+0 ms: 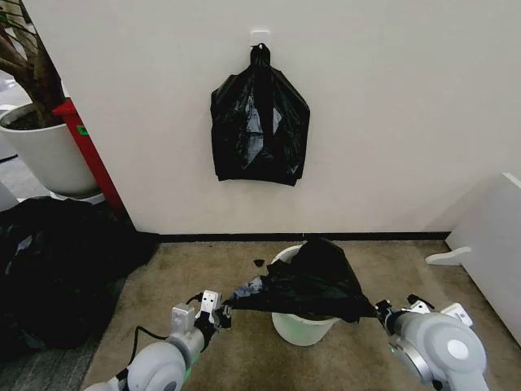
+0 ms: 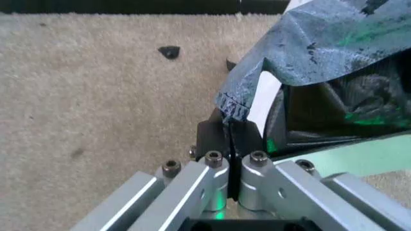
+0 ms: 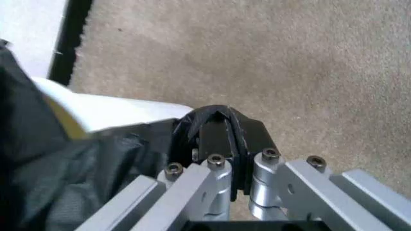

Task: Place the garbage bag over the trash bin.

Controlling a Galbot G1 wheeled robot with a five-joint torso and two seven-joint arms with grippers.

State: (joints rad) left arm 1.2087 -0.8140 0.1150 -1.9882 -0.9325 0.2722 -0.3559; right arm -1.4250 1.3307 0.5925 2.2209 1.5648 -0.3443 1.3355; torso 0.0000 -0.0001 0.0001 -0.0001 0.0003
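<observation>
1. Garbage bag is draped over the top of the trash bin, stretched out to both sides and peaked in the middle; it covers most of the rim, with a bit of rim showing at the back left.
2. Trash bin stands on the tan carpet, near the wall, between the two arms.
3. Left end effector is low at the bin's left side, fingers pressed together on the bag's left edge; in the left wrist view the left end effector has the black pads closed tight with a strip of bag pinched between them.
4. Right end effector is at the bin's right side, clamped on the bag's right corner; in the right wrist view the right end effector has plastic wrapped around the closed fingertips, bag running off toward the bin.
5. Bag is taut between the two grips, above the bin opening.
6. Small black scrap lies on the carpet just behind the bin's left side; it also shows in the left wrist view.
7. Another black bag bundle hangs from a wall hook, above the bin.
8. Dark heap of bags lies on the floor at the far left, well apart from the bin.
9. White plant pot stands at the upper left, next to a red post.
</observation>
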